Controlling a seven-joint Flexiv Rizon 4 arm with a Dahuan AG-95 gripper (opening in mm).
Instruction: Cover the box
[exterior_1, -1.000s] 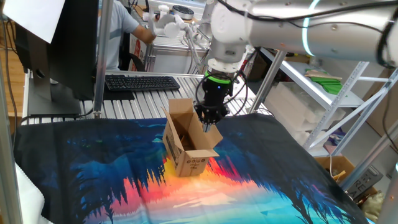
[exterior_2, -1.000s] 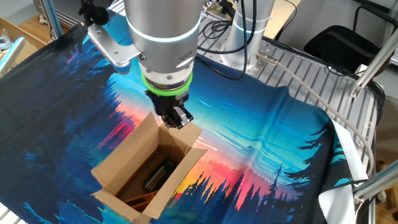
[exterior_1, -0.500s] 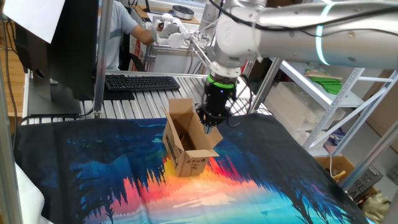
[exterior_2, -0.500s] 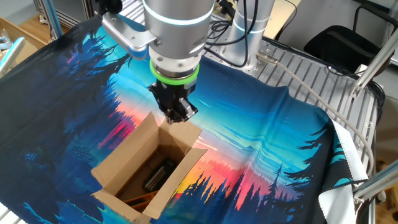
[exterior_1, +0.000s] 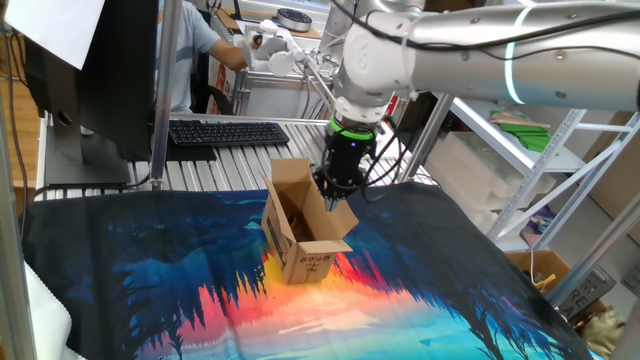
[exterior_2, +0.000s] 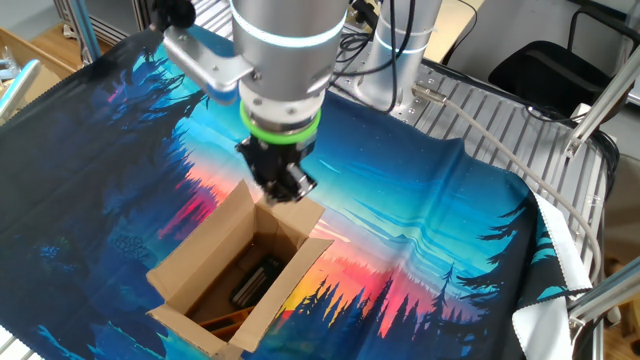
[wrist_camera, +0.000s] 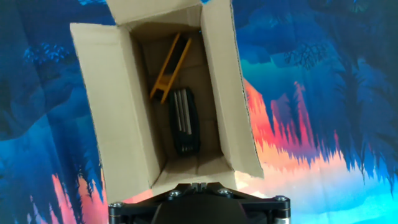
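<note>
The small brown cardboard box (exterior_1: 305, 238) stands on the printed cloth with its four flaps up and open; it also shows in the other fixed view (exterior_2: 232, 268) and in the hand view (wrist_camera: 117, 106). Inside lie a yellow tool (wrist_camera: 171, 65) and a black tool (wrist_camera: 185, 121). My gripper (exterior_1: 333, 193) is shut, its tips together (wrist_camera: 198, 185), right above the flap on the arm's side of the box (exterior_2: 283, 188). Whether the tips touch that flap I cannot tell.
The colourful cloth (exterior_1: 150, 270) covers the table. A keyboard (exterior_1: 228, 132) and a monitor (exterior_1: 105, 80) stand at the back, with a person (exterior_1: 205, 40) behind. A shelf and a larger cardboard box (exterior_1: 540, 268) are at the right. A black chair (exterior_2: 550, 65) stands beyond the table.
The arm's wrist has turned and shifted slightly above the box's flap. The box and its flaps have not moved.
</note>
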